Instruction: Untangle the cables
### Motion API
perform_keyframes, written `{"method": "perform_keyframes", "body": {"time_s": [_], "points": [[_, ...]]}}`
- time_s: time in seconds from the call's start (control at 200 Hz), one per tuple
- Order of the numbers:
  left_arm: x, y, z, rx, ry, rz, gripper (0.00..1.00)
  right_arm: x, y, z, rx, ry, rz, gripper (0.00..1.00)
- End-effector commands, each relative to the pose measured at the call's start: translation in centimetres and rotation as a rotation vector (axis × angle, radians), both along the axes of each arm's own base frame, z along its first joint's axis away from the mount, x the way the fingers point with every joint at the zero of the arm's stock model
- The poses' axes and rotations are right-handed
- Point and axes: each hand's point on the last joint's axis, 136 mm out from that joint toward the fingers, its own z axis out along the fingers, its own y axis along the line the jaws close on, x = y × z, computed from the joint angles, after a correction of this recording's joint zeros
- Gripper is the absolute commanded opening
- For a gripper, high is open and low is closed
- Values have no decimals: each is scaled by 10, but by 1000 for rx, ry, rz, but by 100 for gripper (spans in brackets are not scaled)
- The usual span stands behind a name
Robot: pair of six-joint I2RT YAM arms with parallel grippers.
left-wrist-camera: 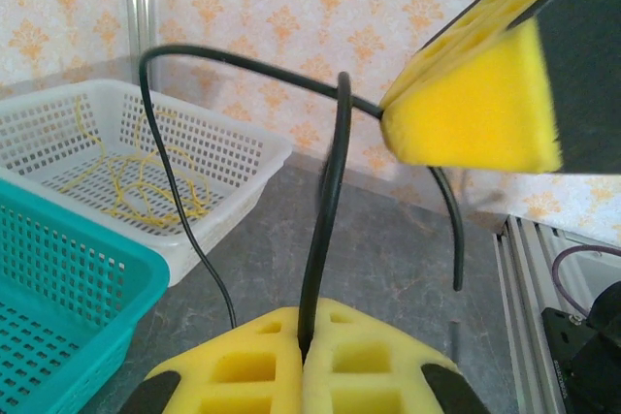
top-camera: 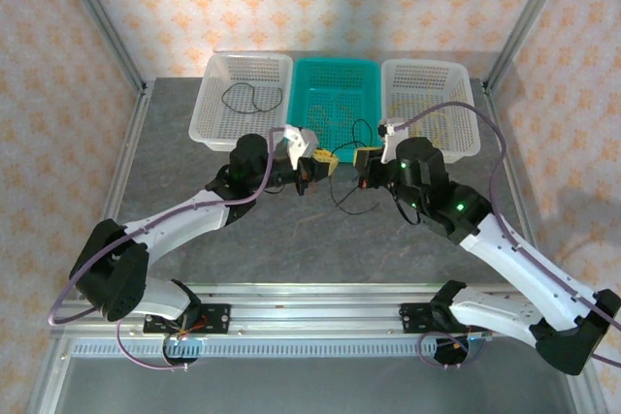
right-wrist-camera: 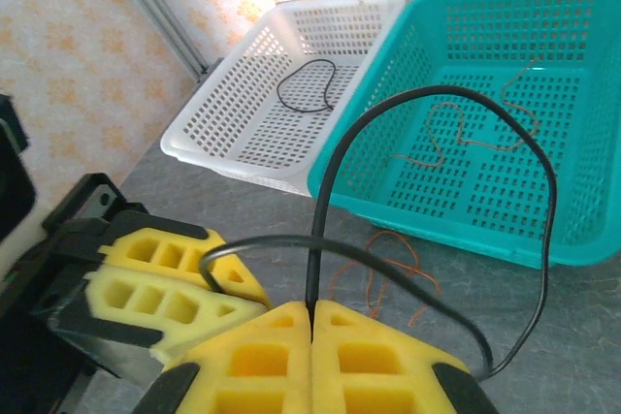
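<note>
A black cable [top-camera: 356, 129] is stretched between both grippers above the table, just in front of the teal basket [top-camera: 367, 70]. My left gripper [top-camera: 320, 164] is shut on one part of it [left-wrist-camera: 325, 201], and the right gripper [top-camera: 364, 164] is shut on another [right-wrist-camera: 335, 157]. The jaws stand a few centimetres apart, and the cable arches in loops between them. In the right wrist view a brownish-orange cable [right-wrist-camera: 388, 273] lies loose on the table under the black one. The left gripper [left-wrist-camera: 307, 322] and the right gripper [right-wrist-camera: 311, 305] each show the cable pinched at the pad tips.
Three baskets stand in a row at the back. The left white basket [top-camera: 215, 104] holds a black cable loop [top-camera: 247, 99]. The teal basket holds a brownish-orange cable [right-wrist-camera: 466, 133]. The right white basket [top-camera: 466, 109] holds yellow cables [left-wrist-camera: 126, 176]. Frame posts rise at both far corners.
</note>
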Motion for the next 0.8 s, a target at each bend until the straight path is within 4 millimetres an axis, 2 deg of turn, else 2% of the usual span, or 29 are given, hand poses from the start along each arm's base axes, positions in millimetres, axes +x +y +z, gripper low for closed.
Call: {"method": "perform_keyframes", "body": {"time_s": [0.0, 0.441, 0.621, 0.796], "points": [[-11, 6, 29, -54, -51, 8, 0, 5, -8, 9, -4, -27, -43, 0], [-41, 32, 117, -203, -208, 32, 0, 7, 12, -43, 18, 73, 4, 0], [-48, 39, 141, -269, -252, 36, 0, -3, 30, -79, -12, 150, 121, 0], [-39, 58, 161, -321, -272, 138, 0, -1, 20, -108, -53, 185, 64, 0]]}}
